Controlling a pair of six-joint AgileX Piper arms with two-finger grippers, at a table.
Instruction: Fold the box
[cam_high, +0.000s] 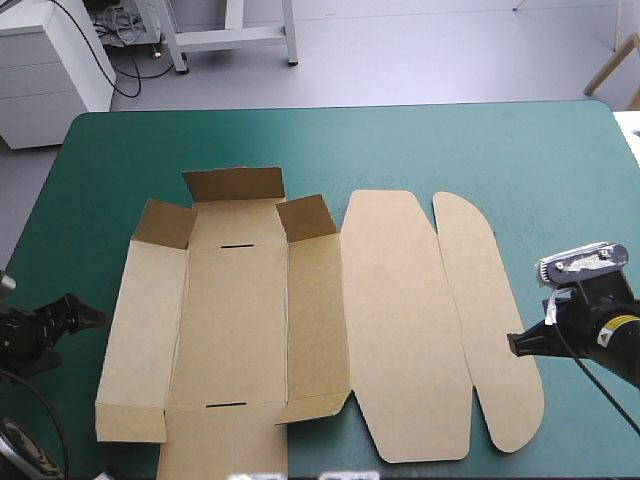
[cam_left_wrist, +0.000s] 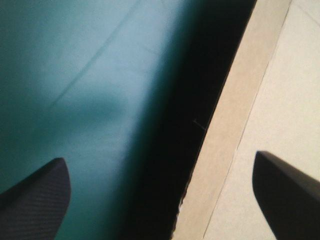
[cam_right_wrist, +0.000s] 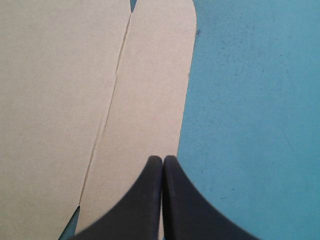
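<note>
The box (cam_high: 240, 300) lay mostly flat on the table (cam_high: 520, 150); left gripper (cam_high: 92, 318), fingers apart, beside its left edge; right gripper (cam_right_wrist: 163, 161), fingers together, over its right edge.

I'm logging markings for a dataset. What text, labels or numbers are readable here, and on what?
None can be read.
The box is plain brown board, no print.
A small yellow sticker on the right arm is too small to read.
</note>
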